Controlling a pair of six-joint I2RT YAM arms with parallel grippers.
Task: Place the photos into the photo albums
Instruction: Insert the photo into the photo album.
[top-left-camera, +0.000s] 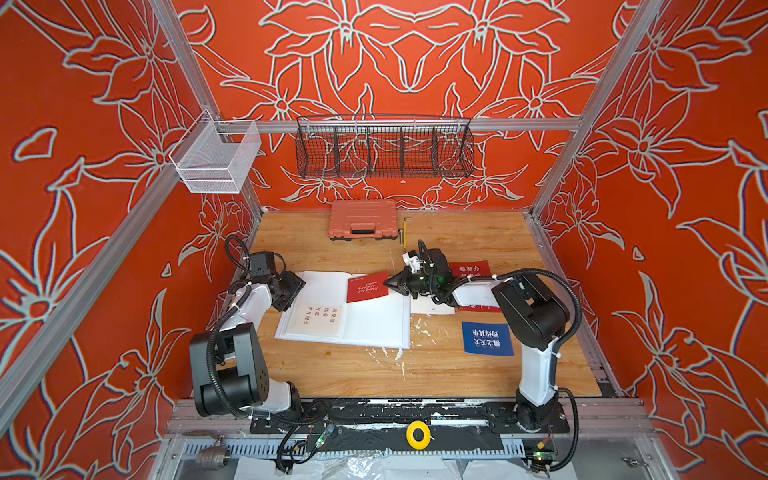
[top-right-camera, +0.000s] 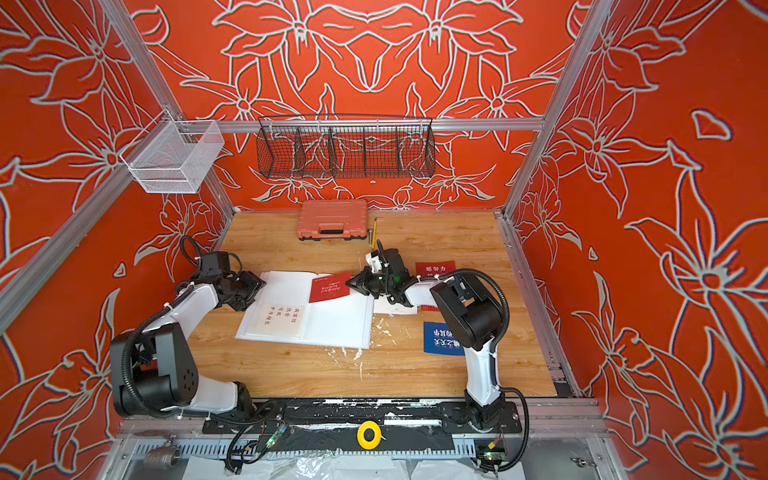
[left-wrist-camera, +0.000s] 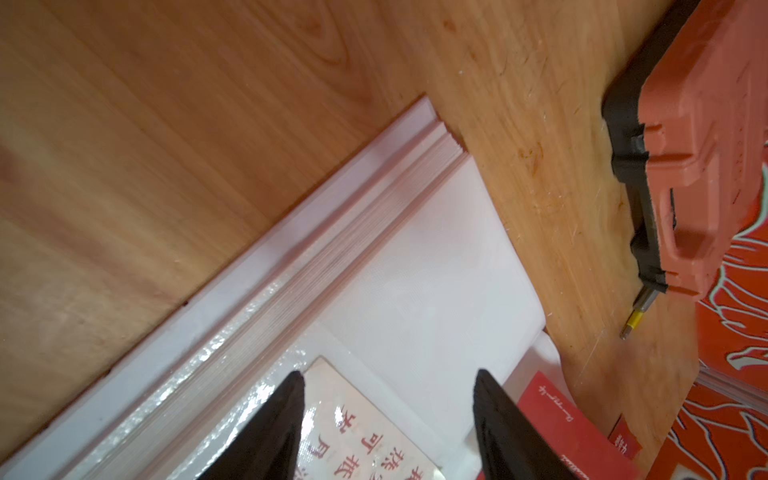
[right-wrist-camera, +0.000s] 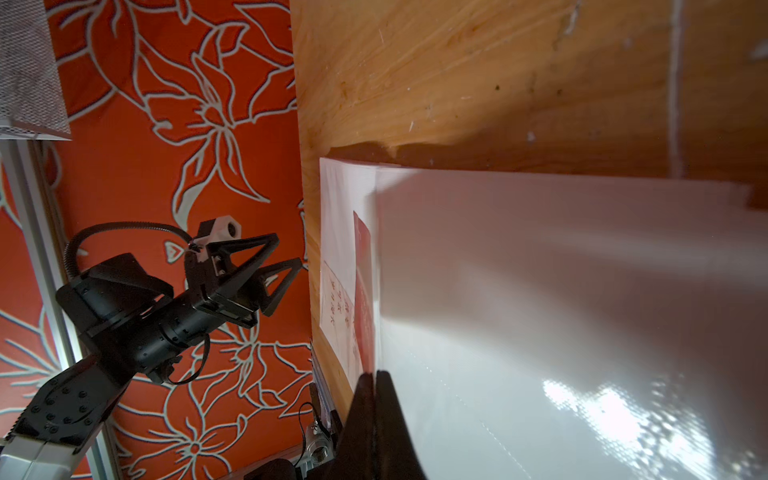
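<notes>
Seeing photo album (top-left-camera: 376, 330) open flat, mid-tabletop toward left edge. Gripping right page by its edge with right pincer (top-left-camera: 387, 283), closed, beside the red card. Hovering left pincer (right-wrist-camera: 287, 249), jaws apart and empty, above sleeved white card (top-left-camera: 318, 318). Crowding right edge: blue card (top-left-camera: 487, 338), second red card (top-left-camera: 469, 269), loose white card (top-left-camera: 432, 308) half under right arm. Parked at far edge: orange-pink case (top-left-camera: 363, 218), bit (top-left-camera: 404, 235) beside it.

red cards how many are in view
3 red cards: one on the open album by the right tool, one beyond the right arm, one mostly hidden under that arm. Others may be covered.
</notes>
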